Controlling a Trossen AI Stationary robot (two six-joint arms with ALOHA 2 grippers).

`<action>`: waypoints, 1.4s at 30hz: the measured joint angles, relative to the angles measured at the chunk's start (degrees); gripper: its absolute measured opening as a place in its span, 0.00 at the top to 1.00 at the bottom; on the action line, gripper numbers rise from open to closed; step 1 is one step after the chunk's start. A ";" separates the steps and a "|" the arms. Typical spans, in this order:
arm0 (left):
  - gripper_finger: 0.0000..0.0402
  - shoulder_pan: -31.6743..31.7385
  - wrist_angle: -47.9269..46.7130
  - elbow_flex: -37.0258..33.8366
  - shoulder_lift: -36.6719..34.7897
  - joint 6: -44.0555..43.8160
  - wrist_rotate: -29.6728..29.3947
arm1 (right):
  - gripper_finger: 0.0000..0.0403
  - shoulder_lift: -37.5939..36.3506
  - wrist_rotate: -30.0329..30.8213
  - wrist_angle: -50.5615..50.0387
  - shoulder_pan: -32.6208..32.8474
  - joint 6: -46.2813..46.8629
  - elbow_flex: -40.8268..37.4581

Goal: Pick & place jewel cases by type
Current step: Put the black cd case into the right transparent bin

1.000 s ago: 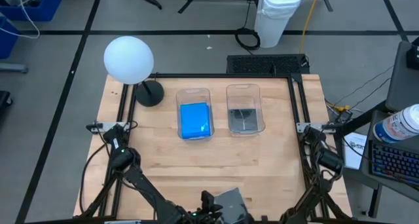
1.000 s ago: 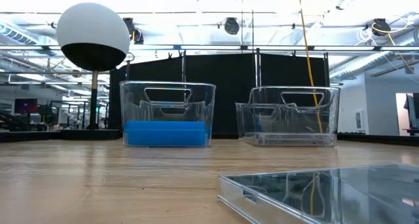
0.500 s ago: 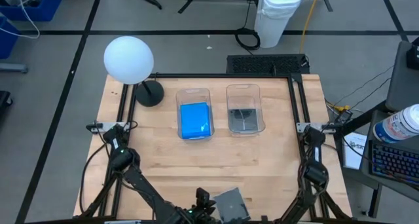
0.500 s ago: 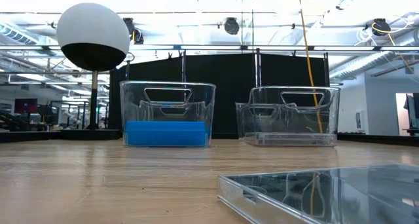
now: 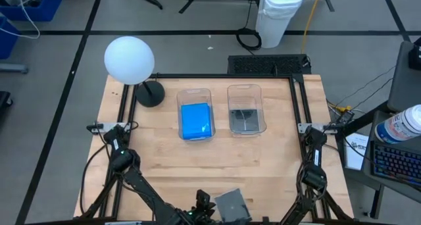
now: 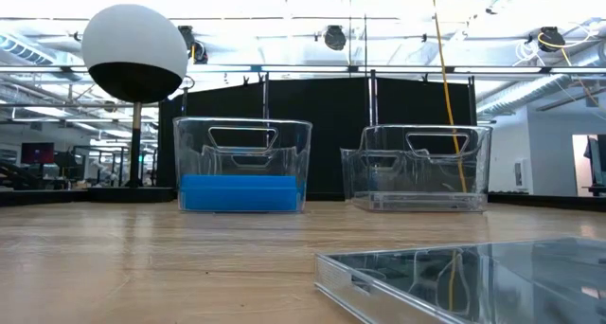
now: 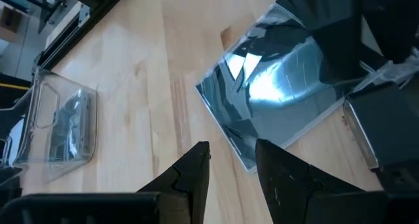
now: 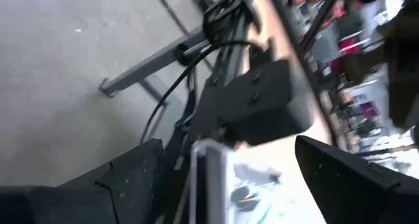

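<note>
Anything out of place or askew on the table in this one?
One grey see-through case lies loose at the near edge of the table, turned at an angle, outside both tubs. The left hand hovers beside its corner. The blue cases sit in the left tub, a grey case in the right tub. Nothing spilled or broken.

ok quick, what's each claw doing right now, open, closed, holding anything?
Left claw: open, empty, just short of the grey case at the table's near edge.
Right claw: open, empty, by the table's near edge.
</note>
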 joint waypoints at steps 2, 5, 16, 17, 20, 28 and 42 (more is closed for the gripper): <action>0.67 0.00 -0.66 0.00 0.00 -0.13 0.00 | 0.20 -0.01 -0.35 -2.62 -0.07 1.74 0.00; 0.67 0.00 -2.03 0.00 0.00 -1.18 0.09 | 0.24 0.01 -0.54 -5.11 -0.29 4.05 0.00; 0.67 0.02 -2.18 0.00 0.00 -3.00 1.60 | 0.57 -0.05 -5.34 -7.05 -1.97 10.79 0.00; 0.67 0.02 -2.18 0.00 0.00 -3.02 1.60 | 0.61 -0.09 -5.25 -7.02 -2.00 10.89 0.00; 0.67 0.00 -2.18 0.00 0.00 -3.02 2.13 | 0.72 -0.12 -4.84 -7.05 -1.93 10.94 0.00; 0.67 0.00 -2.19 0.00 0.00 -2.71 2.98 | 0.88 -0.26 -1.83 -6.02 -1.52 7.76 -0.02; 0.67 0.00 -2.26 0.00 0.00 -2.85 2.99 | 0.91 -6.57 8.75 -4.94 2.56 1.49 0.50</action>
